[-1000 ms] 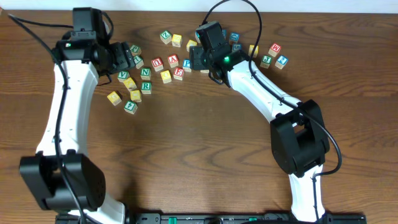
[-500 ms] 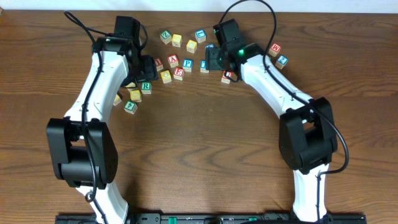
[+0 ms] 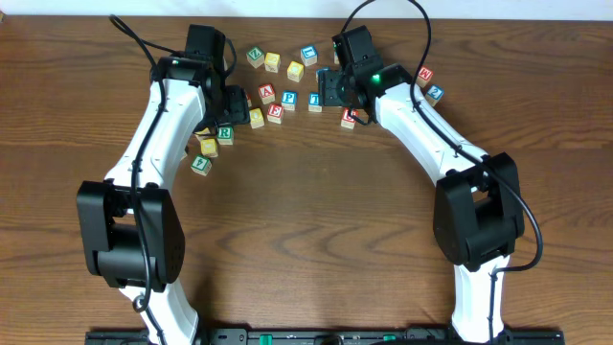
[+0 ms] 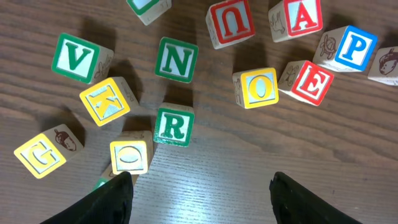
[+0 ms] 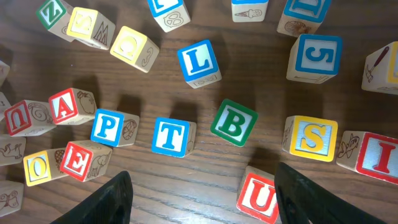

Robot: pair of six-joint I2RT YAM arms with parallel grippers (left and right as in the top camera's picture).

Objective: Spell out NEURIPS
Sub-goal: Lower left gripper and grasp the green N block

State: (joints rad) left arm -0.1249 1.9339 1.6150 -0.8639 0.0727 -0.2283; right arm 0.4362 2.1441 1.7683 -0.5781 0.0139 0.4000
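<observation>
left fingers [image 4: 115, 199] spread near the r block [image 4: 173, 126] (right fingers [image 5: 115, 196] spread too, near t block [image 5: 172, 137]).

We see a dark brown wooden counter [image 3: 316, 240] filling the view, its grain running sideways. A pale strip [image 3: 536, 6] borders its far edge and a black rail [image 3: 316, 337] its near edge. We find the light even, with soft shadows.

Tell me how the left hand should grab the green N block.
Best come straight down and pinch the green N block by its left and right faces, as the left wrist view shows them. It lies flat, N up, with open gaps on both those sides; the R block sits close below it.
</observation>
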